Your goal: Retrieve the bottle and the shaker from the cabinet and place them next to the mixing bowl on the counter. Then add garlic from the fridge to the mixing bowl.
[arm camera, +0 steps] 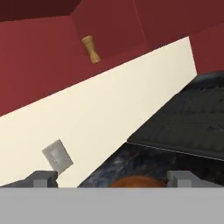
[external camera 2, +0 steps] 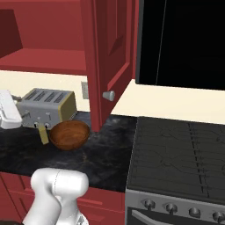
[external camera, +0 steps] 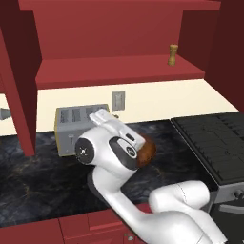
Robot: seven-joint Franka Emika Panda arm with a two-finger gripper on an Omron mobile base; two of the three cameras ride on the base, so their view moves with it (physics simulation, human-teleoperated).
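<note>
1. One shaker [external camera: 173,55] stands upright on the open cabinet shelf [external camera: 119,71], upper right of the left base picture; through the hand camera it sits top centre, well apart from the gripper [arm camera: 113,178].
2. Fingers [arm camera: 41,178] spread wide, nothing between them. The hand hovers well above the counter [external camera 2: 101,149], off to the left of the mixing bowl [external camera 2: 69,134].
3. Judging the job: lift, level the hand with the shelf, then come at the shaker's narrow waist straight on. It looks tall and light, so a side nudge could topple it.
4. Bowl check: wooden, left of centre in the right base picture, nothing inside that I can see.
5. A yellowish object [external camera 2: 43,133], possibly the bottle, leans beside the bowl by the toaster [external camera 2: 48,107]; I cannot tell.
</note>
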